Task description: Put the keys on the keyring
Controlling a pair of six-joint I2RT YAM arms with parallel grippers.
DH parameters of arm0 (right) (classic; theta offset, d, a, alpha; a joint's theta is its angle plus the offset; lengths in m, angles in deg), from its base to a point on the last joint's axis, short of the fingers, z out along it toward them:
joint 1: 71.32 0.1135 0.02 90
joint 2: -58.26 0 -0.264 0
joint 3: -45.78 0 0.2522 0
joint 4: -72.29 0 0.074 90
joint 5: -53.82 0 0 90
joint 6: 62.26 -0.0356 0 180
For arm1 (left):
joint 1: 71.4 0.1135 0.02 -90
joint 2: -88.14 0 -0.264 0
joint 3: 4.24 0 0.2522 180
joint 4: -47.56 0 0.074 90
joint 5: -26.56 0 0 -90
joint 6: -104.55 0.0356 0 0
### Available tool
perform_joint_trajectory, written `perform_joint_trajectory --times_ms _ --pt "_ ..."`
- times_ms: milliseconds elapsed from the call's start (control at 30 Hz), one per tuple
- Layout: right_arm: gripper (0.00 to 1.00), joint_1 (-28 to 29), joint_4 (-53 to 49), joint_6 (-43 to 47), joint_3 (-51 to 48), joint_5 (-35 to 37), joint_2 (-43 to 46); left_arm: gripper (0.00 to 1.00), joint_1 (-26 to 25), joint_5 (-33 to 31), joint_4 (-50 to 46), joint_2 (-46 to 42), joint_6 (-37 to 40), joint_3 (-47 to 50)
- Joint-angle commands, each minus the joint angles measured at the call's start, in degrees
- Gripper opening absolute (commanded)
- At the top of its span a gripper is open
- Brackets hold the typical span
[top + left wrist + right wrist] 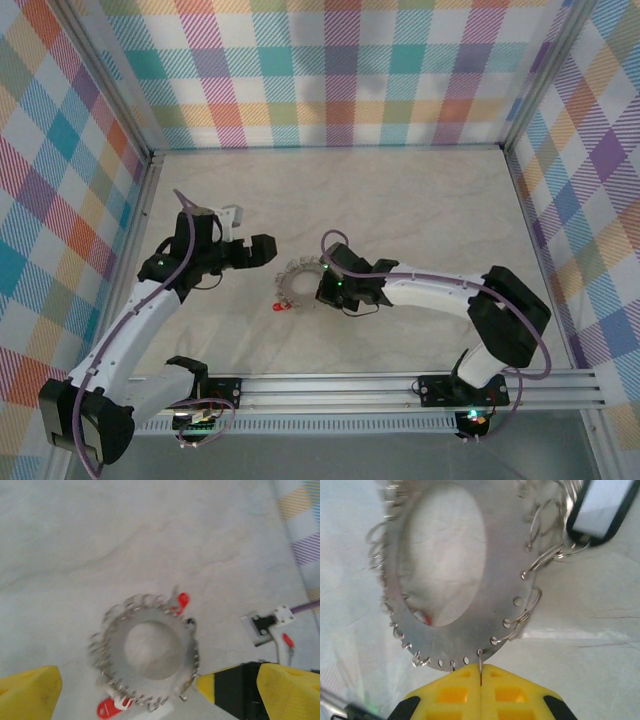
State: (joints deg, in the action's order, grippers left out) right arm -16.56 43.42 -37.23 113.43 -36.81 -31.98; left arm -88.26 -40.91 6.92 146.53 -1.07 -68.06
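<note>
The keyring (pixel 296 283) is a flat grey metal ring with small wire loops threaded through holes along its rim, lying mid-table. My right gripper (pixel 481 674) is shut on one thin wire loop at the keyring's (pixel 495 565) right edge. A red-headed key (pixel 182 600) hangs at the keyring's (pixel 187 645) far side, and another with some white (pixel 107 709) at its near side. One red key (pixel 279 307) shows beside the ring. My left gripper (pixel 160 700) hovers open above the ring, with its yellow fingers (pixel 30 690) wide apart.
A black-rimmed white tag (pixel 602 505) hangs from the ring's loops. Metal frame posts and plaid walls (pixel 330 70) bound the table on three sides. The right arm's yellow and black finger (pixel 225 685) lies next to the ring.
</note>
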Motion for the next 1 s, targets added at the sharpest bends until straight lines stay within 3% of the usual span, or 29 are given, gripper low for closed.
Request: perform_joint_trajectory --times_ms 0,67,167,300,400,533,600,767,967 --pt "0.00 -0.9 -0.8 8.9 2.5 -3.4 1.9 0.99 -3.2 12.4 13.5 0.8 6.6 1.0" --pt "0.00 -2.2 2.3 10.6 1.4 -7.5 2.5 0.99 -6.5 13.8 18.2 -1.1 12.8 3.2" --pt "0.00 -3.5 3.8 16.7 0.8 -11.0 4.8 0.98 -9.8 10.9 19.8 -4.4 21.0 5.6" --pt "0.00 -4.4 3.1 30.9 0.5 -14.2 10.2 0.94 -9.7 9.5 23.4 -7.5 21.4 10.0" --pt "0.00 -4.7 3.5 41.9 -0.8 -16.4 15.1 0.78 -9.9 6.0 30.5 -10.8 21.3 15.9" --pt "0.00 -4.8 7.2 54.2 -5.0 -17.5 22.5 0.75 -10.0 6.0 33.9 -15.8 22.6 19.2" --pt "0.00 -4.9 12.4 60.3 -9.2 -17.5 26.4 0.74 -10.2 7.5 31.8 -16.4 23.9 18.5" --pt "0.00 -4.9 15.0 68.9 -12.1 -17.2 33.2 0.57 -11.5 14.5 26.6 -15.3 28.0 15.3" --pt "0.00 -4.9 18.9 75.3 -15.4 -24.8 38.6 0.52 -14.8 20.7 24.3 -15.9 32.5 15.0"
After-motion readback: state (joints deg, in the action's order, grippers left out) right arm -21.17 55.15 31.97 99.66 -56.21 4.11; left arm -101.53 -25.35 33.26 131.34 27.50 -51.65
